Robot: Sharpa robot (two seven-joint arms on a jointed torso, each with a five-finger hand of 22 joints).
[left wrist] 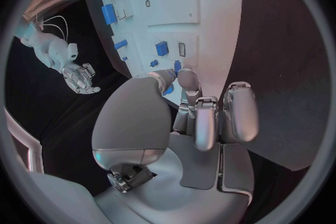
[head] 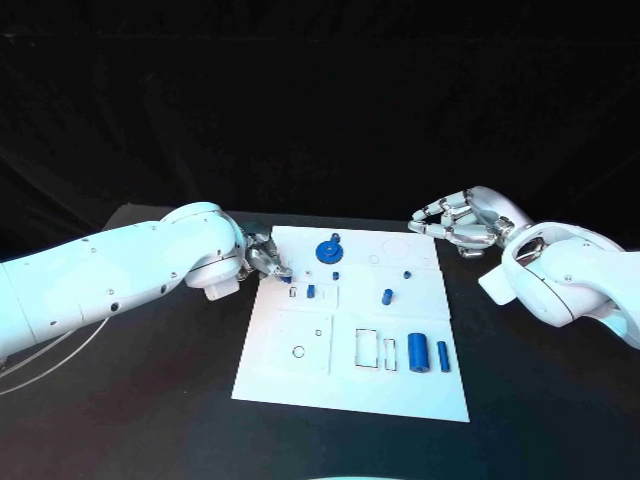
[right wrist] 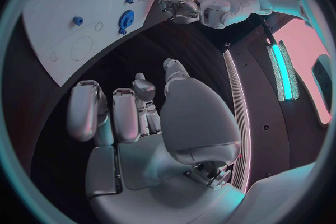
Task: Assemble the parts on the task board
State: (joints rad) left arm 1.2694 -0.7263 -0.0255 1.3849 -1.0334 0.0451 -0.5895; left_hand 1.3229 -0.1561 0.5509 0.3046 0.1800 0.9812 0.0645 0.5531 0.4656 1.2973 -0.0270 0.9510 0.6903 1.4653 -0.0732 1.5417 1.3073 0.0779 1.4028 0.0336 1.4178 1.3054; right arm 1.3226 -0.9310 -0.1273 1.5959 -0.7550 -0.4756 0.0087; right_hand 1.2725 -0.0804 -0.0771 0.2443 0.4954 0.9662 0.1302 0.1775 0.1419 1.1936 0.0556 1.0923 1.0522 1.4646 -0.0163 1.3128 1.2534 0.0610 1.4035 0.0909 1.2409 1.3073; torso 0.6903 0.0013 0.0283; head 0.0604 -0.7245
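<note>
At the task board's (head: 352, 345) edge, a small blue part (head: 290, 291) is pinched under the left hand's (head: 267, 264) fingertips. The right hand (head: 457, 222) is held beyond the board's far corner, fingers curled, nothing grasped.

A flat white rectangular task board (head: 352, 385) marked with thin dark outlines lies on a matte black table (head: 147, 420). Small blue plastic parts (head: 420, 353) and a blue toothed gear (head: 329, 250) sit on it. Two glossy white arms (head: 104, 285) end in silver metal hands (head: 457, 220).
</note>
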